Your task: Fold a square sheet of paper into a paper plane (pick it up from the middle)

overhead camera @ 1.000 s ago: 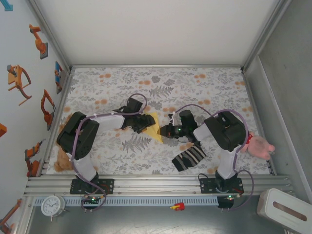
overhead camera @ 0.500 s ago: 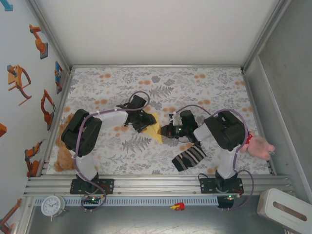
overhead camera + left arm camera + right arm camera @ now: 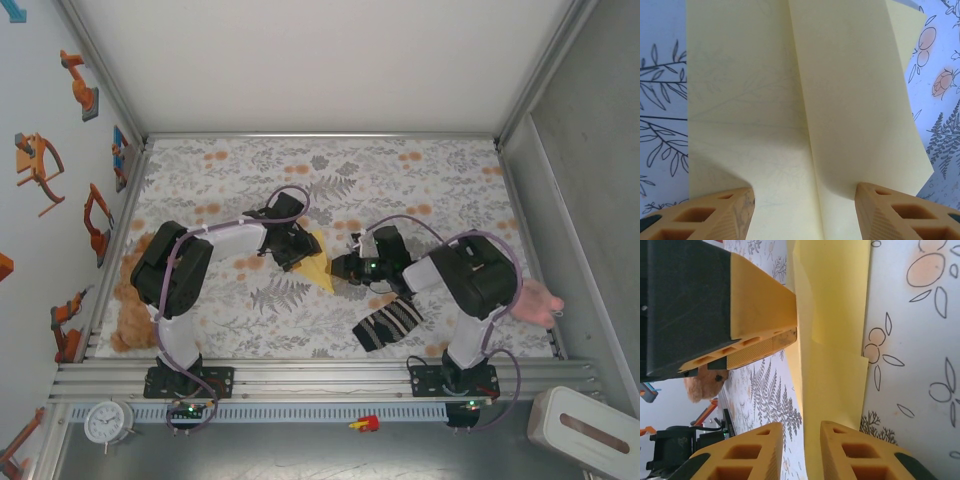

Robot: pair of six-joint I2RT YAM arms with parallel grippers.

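- A mid-fold step is running, I judge — the next move is calling for a firm pinch on a flap.
- The left pincer point(image 3: 805, 195) is straddling the crease, released; the right pincer point(image 3: 801, 432) is sitting barely parted around an edge — released.
- The square sheet of paper point(image 3: 318, 264), pale yellow and creased lengthwise, is lying on the worktop point(image 3: 440, 190) near the striped sock point(image 3: 388, 322), off its far-left side.

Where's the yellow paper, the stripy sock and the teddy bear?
yellow paper point(image 3: 318, 268): top view, its middle.
stripy sock point(image 3: 388, 322): top view, its middle.
teddy bear point(image 3: 127, 333): top view, its body.
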